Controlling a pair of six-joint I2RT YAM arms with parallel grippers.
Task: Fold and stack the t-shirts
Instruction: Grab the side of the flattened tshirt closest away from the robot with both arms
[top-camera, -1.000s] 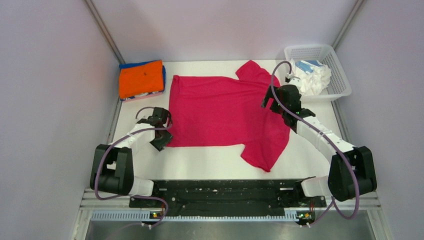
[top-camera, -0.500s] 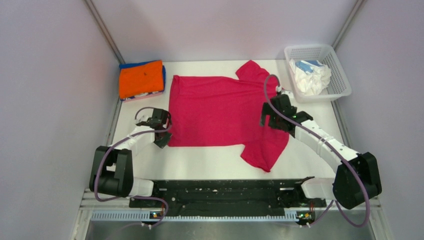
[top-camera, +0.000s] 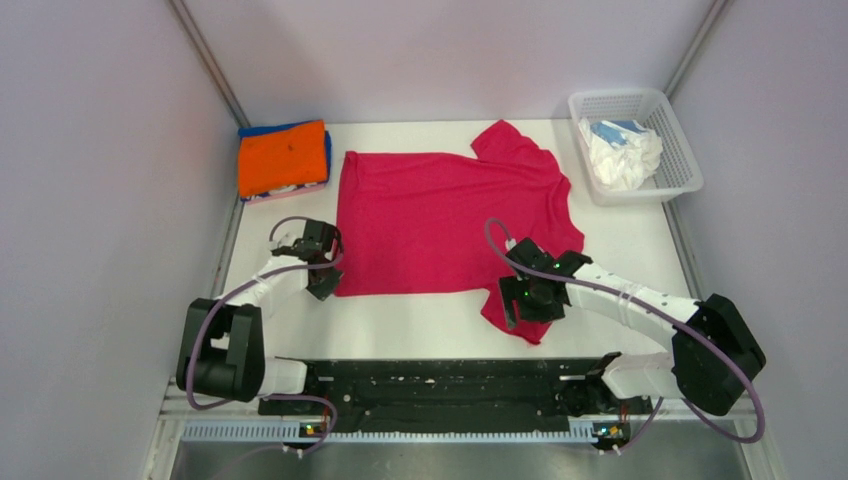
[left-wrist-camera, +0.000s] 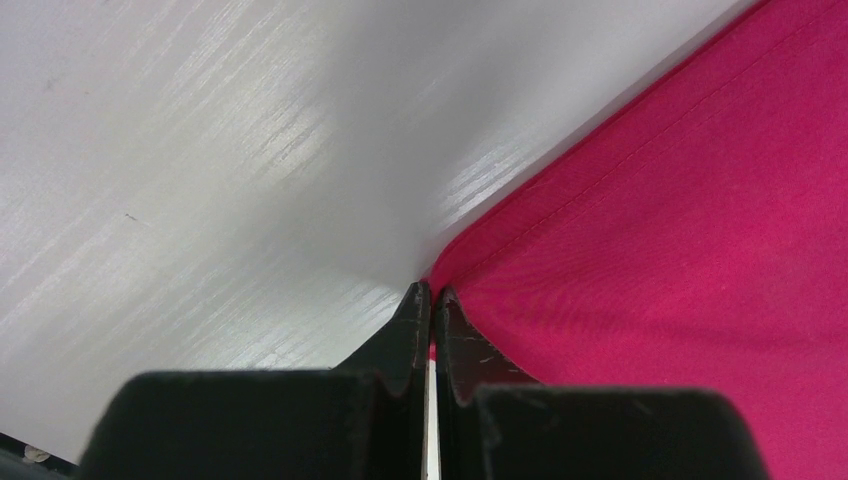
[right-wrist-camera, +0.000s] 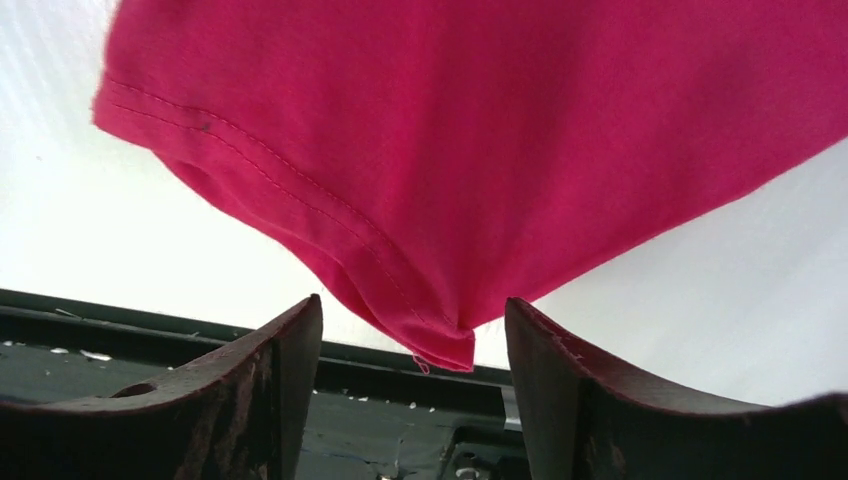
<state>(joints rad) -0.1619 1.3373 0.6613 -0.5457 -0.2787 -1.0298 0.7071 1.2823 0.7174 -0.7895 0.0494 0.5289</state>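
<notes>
A crimson-pink t-shirt lies spread flat on the white table. My left gripper is at the shirt's near left hem corner. In the left wrist view the left gripper is shut, with that corner pinched at its fingertips. My right gripper is over the shirt's near sleeve. In the right wrist view the right gripper is open, and the sleeve's tip hangs between the fingers, touching neither. An orange folded shirt lies on a blue one at the back left.
A white mesh basket stands at the back right, holding crumpled white and pale blue shirts. The black base rail runs along the table's near edge, just past the sleeve tip. Walls close in both sides.
My right arm has swung from the shirt's far right shoulder toward the near edge and now hovers over the near sleeve. The left gripper has stayed at the hem corner.
</notes>
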